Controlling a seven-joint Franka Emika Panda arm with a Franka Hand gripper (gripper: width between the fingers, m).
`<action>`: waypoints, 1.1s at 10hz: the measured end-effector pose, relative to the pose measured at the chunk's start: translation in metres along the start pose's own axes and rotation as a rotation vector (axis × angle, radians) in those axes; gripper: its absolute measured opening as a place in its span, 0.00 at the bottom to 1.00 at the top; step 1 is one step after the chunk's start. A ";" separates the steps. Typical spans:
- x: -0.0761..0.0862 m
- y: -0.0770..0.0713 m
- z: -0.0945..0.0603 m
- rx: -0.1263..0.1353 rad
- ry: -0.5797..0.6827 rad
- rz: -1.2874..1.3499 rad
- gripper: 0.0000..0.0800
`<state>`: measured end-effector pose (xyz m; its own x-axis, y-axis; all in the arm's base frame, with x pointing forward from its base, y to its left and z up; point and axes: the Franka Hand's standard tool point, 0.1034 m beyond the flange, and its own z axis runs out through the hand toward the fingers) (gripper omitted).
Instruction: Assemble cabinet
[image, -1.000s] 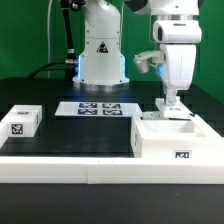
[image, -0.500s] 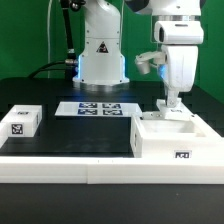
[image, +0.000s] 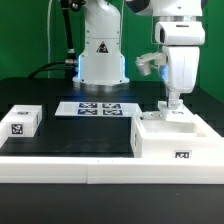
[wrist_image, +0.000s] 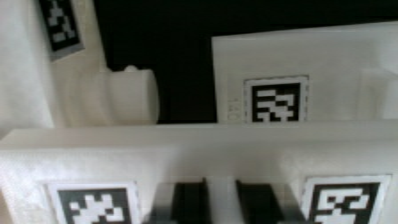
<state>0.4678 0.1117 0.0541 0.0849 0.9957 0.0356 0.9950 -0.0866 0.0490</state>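
Note:
The cabinet (image: 176, 141), a large white box with a tag on its front, stands at the exterior view's right. My gripper (image: 173, 104) hangs straight down over its top, fingertips at a white tagged panel (image: 168, 119) held at the box's back edge. In the wrist view the two dark fingers (wrist_image: 192, 203) stand close together with a thin light strip between them, shut on the white panel (wrist_image: 178, 155), which carries a tag on either side. Beyond it are a tagged cabinet wall (wrist_image: 294, 70) and a white round peg (wrist_image: 134, 95).
A small white tagged block (image: 20, 121) lies at the exterior view's left. The marker board (image: 98, 108) lies at the back middle, before the robot base (image: 101, 55). A white ledge (image: 70, 163) runs along the table's front edge.
The gripper has shifted slightly down and to the exterior view's right. The shadowed opening on the cabinet's top is still visible.

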 end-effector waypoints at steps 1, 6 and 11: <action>0.000 0.000 0.001 0.000 0.001 -0.002 0.09; 0.001 0.045 0.001 0.018 -0.014 -0.004 0.09; 0.000 0.090 0.002 0.001 -0.014 0.022 0.09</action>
<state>0.5577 0.1041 0.0562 0.1072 0.9940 0.0225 0.9930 -0.1082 0.0470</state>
